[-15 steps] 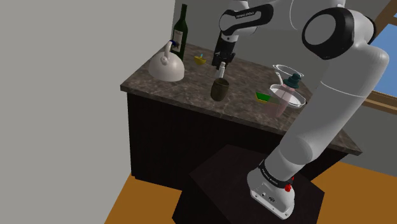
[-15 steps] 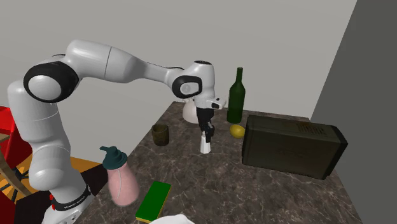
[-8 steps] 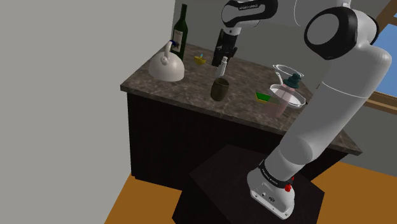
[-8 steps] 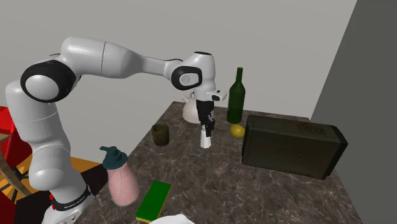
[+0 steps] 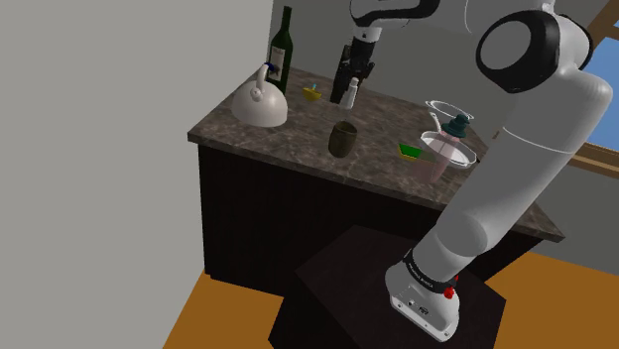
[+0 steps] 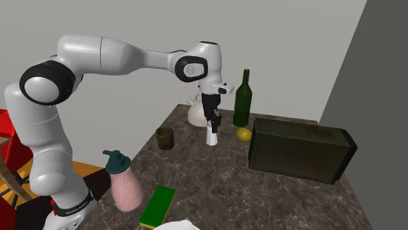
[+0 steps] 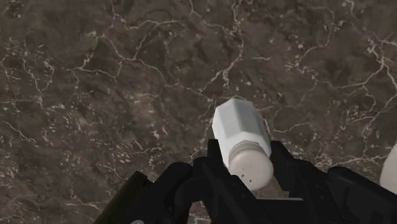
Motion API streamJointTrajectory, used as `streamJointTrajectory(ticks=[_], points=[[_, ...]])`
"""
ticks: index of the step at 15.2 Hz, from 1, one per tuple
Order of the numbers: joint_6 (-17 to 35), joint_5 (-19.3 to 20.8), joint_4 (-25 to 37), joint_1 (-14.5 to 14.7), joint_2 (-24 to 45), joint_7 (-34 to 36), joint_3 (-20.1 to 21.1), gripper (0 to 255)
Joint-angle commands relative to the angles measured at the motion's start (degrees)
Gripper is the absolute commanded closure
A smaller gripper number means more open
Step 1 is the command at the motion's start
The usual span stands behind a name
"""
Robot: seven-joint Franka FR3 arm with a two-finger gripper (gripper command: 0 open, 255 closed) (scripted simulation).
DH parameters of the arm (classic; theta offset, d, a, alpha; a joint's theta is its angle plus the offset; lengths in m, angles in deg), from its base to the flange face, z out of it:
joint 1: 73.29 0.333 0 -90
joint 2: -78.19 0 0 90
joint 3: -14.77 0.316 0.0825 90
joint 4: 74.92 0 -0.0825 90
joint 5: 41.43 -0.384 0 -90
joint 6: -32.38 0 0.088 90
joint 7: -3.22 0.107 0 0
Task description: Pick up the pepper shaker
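Pinching a white pepper shaker (image 7: 240,137) just below its perforated cap, with the black fingers (image 7: 284,167) pressed against its body, one on each side. Hanging under the fingertips with its base toward the dark, white-veined table (image 7: 95,89), lifted off the surface and a little tilted against the line of the fingers.

Near the fingers, on the side toward the arm's stand: a dark olive cup (image 6: 164,138), upright on the table and apart from the shaker. Beyond the fingers, away from the stand: a white kettle (image 5: 262,99) and a tall dark green bottle (image 6: 242,99), both standing on the table. Close to the fingers on the bottle's side: a yellow lemon (image 6: 243,134), just beside a long dark green box (image 6: 301,150). Well apart from the fingers, toward the table's edge by the stand: a pink spray bottle (image 6: 124,183) with a teal head, and next to it a flat green block (image 6: 157,206) lying on the table.
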Motion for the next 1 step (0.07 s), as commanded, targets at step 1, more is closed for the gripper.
streamJointTrajectory(ticks=[1], points=[[-0.52,0.0,0.48,0.05,-0.01,0.05,0.04,255]])
